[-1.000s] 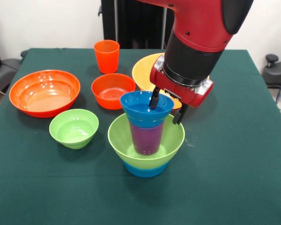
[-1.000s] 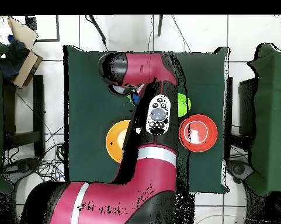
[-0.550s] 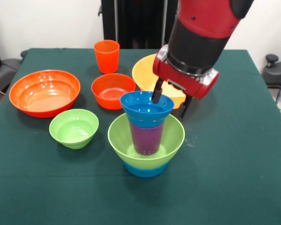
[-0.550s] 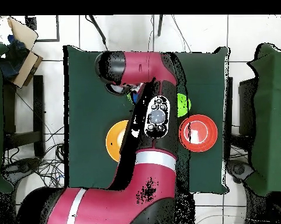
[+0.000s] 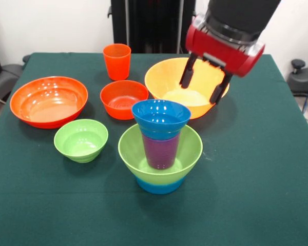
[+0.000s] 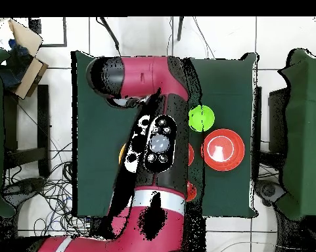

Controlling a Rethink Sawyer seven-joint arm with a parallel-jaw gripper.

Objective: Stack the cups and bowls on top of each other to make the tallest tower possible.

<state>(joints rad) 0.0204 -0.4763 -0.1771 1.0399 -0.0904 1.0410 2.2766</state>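
Tower (image 5: 161,148): dark blue bowl (image 5: 160,119) atop purple cup (image 5: 160,149), inside light green bowl (image 5: 185,149) on light blue base, near the desk (image 5: 256,184) front. Pincer (image 5: 205,86) hangs open and empty above it, in front of the yellow bowl (image 5: 164,77). Pieces look light, stiff and glossy-slick; you should pinch the orange cup (image 5: 117,61), behind the tower, by its rim.
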